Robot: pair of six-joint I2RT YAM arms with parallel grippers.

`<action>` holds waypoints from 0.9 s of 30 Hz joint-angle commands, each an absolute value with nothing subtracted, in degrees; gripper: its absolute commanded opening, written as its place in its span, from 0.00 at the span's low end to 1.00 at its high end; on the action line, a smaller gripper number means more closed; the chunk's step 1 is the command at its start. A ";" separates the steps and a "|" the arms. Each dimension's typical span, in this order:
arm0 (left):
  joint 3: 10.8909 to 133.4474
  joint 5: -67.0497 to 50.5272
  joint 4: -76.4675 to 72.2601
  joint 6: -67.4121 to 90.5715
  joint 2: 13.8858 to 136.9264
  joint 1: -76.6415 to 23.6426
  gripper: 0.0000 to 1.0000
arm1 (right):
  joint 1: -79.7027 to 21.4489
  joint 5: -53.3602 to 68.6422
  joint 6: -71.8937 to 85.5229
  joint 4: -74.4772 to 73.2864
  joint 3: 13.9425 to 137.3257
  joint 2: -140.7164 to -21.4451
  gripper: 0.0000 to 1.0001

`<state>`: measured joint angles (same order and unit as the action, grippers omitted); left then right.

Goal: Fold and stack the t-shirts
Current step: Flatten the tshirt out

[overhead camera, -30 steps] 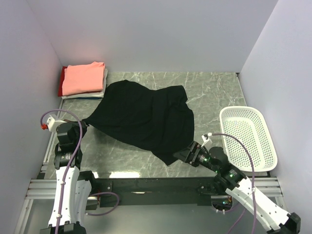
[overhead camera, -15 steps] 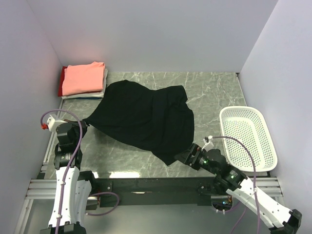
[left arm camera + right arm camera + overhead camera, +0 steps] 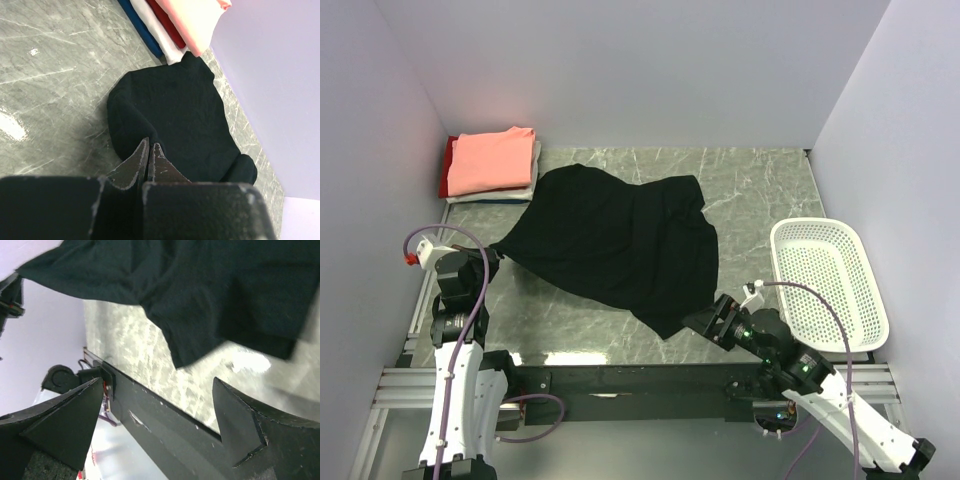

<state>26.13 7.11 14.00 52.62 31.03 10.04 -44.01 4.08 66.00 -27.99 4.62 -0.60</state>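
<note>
Left claw [image 3: 492,252] is pinched shut on the black shirt [image 3: 610,240] at its 9 o'clock corner (the wrist view shows cloth bunched right at the closed tips). Right claw [image 3: 698,320] gapes wide and holds nothing, just off the shirt's 5 o'clock corner.

The shirt lies spread but rumpled across the middle of the table [image 3: 750,190].

The step in hand looks like taking that near corner so both arms can stretch the cloth flat before folding. Done well, the right claw would:
- come in low, one finger under the hem and one over
- close on the very corner rather than on a fold further in
- draw toward 4 o'clock, against a firm left pinch, until the wrinkles go

At 11 o'clock sits the stack [image 3: 492,160] of folded shirts, pink on top. The black shirt's far edge lies just beside it, perhaps touching, so a hard pull could drag it askew.

At 3 o'clock the basket [image 3: 830,280] sits close to the right arm, leaving little room to swing that way. The table's near edge runs right beneath the open fingers and may catch the lower one.
</note>
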 commanded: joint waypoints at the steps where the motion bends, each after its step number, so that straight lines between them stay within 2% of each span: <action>1: 27.33 6.68 10.81 51.94 31.72 10.37 0.01 | -44.56 3.43 66.71 -36.92 9.57 5.37 0.95; 4: 27.16 6.15 10.63 52.21 32.17 10.28 0.00 | -44.56 2.55 66.10 -36.47 12.30 0.63 0.95; 10: 27.86 6.94 11.25 51.59 31.82 10.28 0.01 | -44.56 1.58 67.41 -42.18 13.71 5.79 0.95; 15: 27.60 6.33 10.64 51.77 32.08 10.20 0.00 | -44.56 -1.66 64.78 -43.86 19.50 2.38 0.95; 18: 27.77 5.80 10.46 51.68 31.99 10.28 0.00 | -44.56 -6.40 59.70 -42.72 26.70 -4.11 0.95; 22: 28.56 5.80 11.16 51.50 31.99 10.28 0.01 | -44.56 -11.94 52.06 -37.89 38.11 -19.45 0.99; 27: 29.36 5.71 12.21 50.98 31.55 10.20 0.00 | -41.15 -14.77 43.61 -33.06 44.30 -35.93 1.00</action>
